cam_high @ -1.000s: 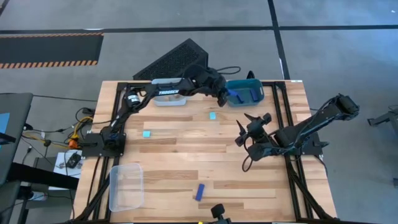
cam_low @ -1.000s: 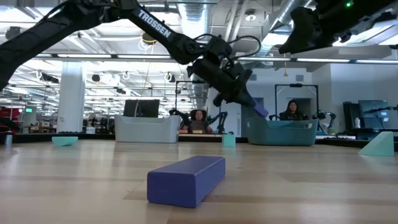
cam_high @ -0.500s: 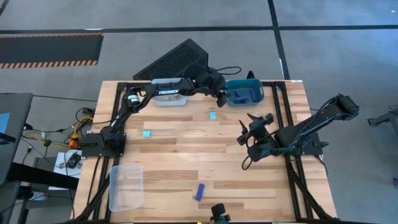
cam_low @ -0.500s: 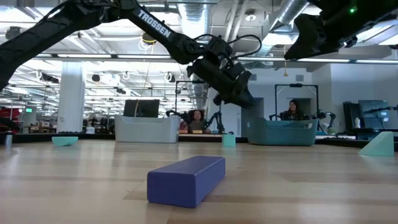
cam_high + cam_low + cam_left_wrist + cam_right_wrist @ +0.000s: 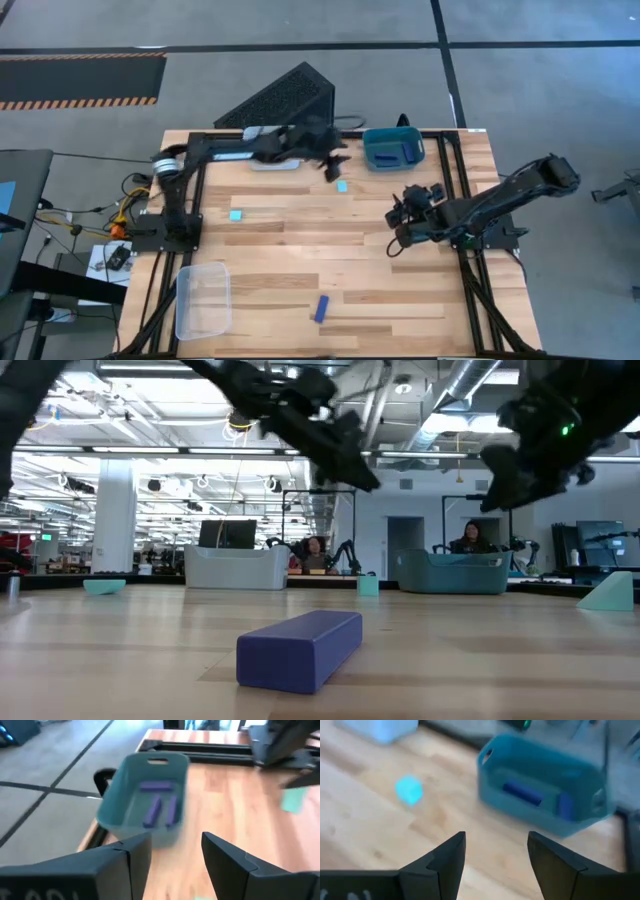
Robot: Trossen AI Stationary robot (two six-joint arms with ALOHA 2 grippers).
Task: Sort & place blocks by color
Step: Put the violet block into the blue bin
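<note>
A dark blue bar (image 5: 321, 308) lies flat near the table's near edge, close in the low view (image 5: 300, 648). Three cyan blocks (image 5: 342, 186) (image 5: 236, 215) sit on the wood. The teal bin (image 5: 393, 148) at the far edge holds three dark blue bars (image 5: 160, 810). My left gripper (image 5: 330, 165) hangs open and empty just left of the bin, above the far cyan cube; its wrist view looks at the bin (image 5: 142, 810). My right gripper (image 5: 402, 215) is open and empty over the table's right half (image 5: 496, 850). I cannot make out any tan pieces.
A clear bin (image 5: 203, 300) stands at the near left corner. Another clear bin (image 5: 272, 160) sits at the far edge under the left arm. Bare wood lies between the two arms. People sit in the room behind the table (image 5: 468, 538).
My left gripper held a dark blue bar over the teal bin and let it go into the bin. It then swung away toward the table's left and rose. My right gripper sank lower over the table's right half.
</note>
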